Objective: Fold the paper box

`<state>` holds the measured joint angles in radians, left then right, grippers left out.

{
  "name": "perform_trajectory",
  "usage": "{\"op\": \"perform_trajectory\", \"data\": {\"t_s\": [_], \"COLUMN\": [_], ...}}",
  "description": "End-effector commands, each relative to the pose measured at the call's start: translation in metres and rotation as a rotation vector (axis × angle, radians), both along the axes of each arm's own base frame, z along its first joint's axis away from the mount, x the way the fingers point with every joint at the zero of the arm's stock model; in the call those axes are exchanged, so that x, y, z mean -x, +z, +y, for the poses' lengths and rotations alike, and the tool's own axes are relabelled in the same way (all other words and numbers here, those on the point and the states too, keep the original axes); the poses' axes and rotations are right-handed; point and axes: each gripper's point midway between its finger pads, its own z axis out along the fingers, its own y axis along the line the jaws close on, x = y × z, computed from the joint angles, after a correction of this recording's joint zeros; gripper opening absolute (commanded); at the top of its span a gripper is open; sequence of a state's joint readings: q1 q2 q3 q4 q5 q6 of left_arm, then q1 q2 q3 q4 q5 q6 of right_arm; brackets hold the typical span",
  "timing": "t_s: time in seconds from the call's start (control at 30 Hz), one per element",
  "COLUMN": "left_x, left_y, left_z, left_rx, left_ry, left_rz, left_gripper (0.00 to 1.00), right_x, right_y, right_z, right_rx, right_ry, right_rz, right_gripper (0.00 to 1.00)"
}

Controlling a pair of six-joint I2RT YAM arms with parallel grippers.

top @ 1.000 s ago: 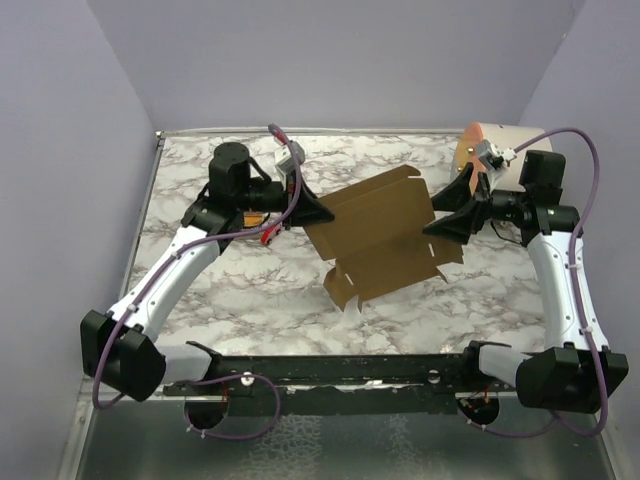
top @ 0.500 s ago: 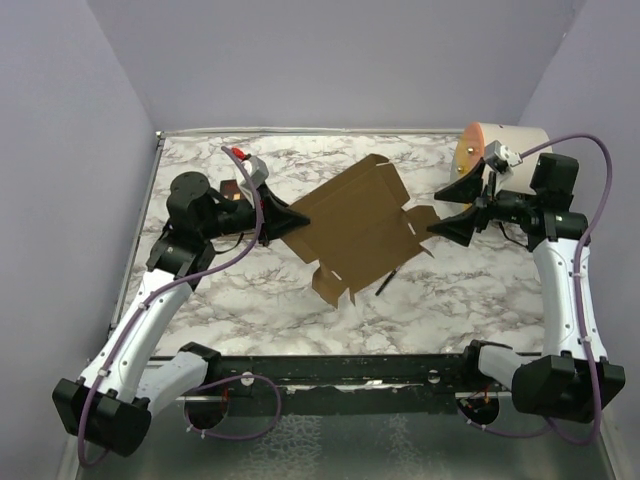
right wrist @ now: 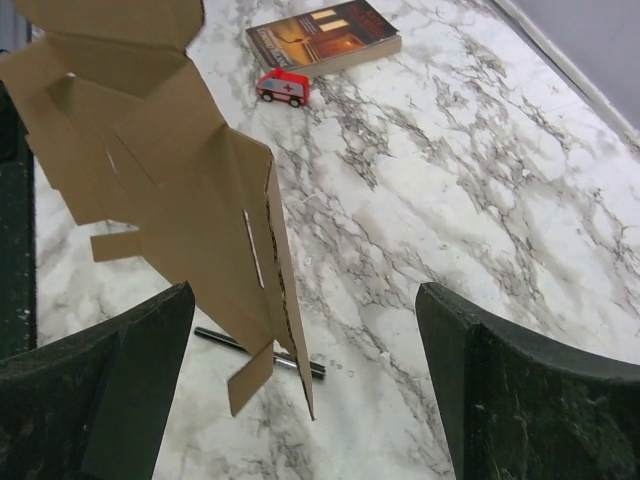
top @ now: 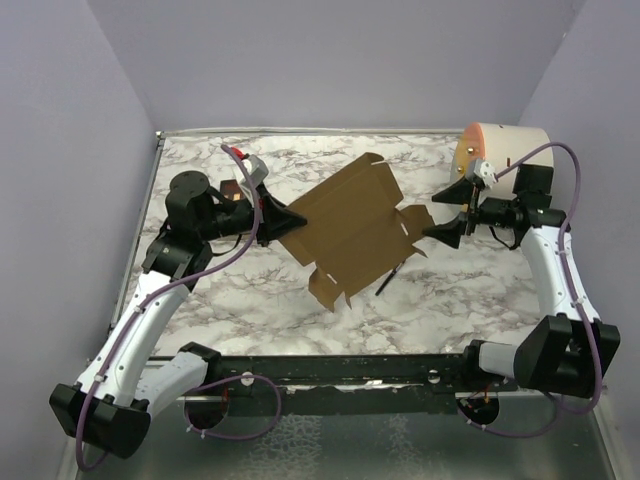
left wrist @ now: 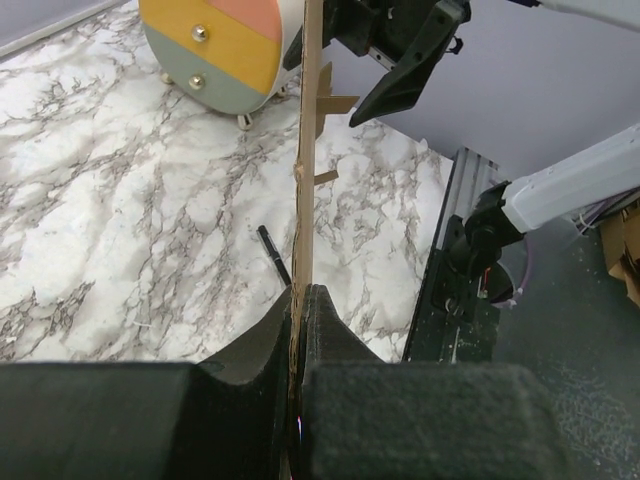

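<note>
The paper box (top: pixel 350 228) is a flat brown cardboard sheet with flaps, held tilted above the table's middle. My left gripper (top: pixel 288 222) is shut on its left edge; in the left wrist view the sheet (left wrist: pixel 303 190) runs edge-on out of the closed jaws (left wrist: pixel 298 312). My right gripper (top: pixel 443 216) stands open just right of the sheet. In the right wrist view the sheet's (right wrist: pixel 170 180) near edge hangs in front of the wide gap (right wrist: pixel 305 300), and neither finger touches it.
A black pen (top: pixel 390 278) lies on the marble under the sheet. A large cream cylinder (top: pixel 500 150) with a coloured face stands at the back right. A dark book (right wrist: pixel 325 35) and a small red-and-white toy van (right wrist: pixel 282 87) lie at the far left.
The right gripper has opened wider. The left arm has drawn the sheet a little to the left and turned it.
</note>
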<state>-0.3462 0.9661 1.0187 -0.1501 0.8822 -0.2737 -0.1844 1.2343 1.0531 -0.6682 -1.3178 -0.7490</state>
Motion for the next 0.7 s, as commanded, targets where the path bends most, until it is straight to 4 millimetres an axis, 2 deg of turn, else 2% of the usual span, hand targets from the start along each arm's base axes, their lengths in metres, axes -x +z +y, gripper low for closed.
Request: {"op": "perform_trajectory", "data": {"t_s": [0.0, 0.3, 0.57, 0.67], "left_x": [-0.001, 0.001, 0.002, 0.001], "left_y": [0.019, 0.029, 0.029, 0.027], "left_z": [0.004, 0.002, -0.001, -0.003], "left_rx": [0.010, 0.048, 0.059, 0.066], "left_ry": [0.025, 0.014, -0.008, -0.021], "left_rz": [-0.060, -0.068, -0.045, -0.025], "left_gripper": [0.00, 0.00, 0.00, 0.00], "right_x": [-0.022, -0.019, -0.018, -0.015], "right_y": [-0.003, -0.021, -0.021, -0.017], "right_z": [-0.007, -0.003, -0.001, 0.003], "right_rx": [0.063, 0.015, 0.002, -0.015], "right_ry": [0.012, 0.037, 0.049, 0.065], "right_rz": [-0.133, -0.044, -0.048, -0.053], "right_gripper": [0.90, 0.67, 0.16, 0.05]}}
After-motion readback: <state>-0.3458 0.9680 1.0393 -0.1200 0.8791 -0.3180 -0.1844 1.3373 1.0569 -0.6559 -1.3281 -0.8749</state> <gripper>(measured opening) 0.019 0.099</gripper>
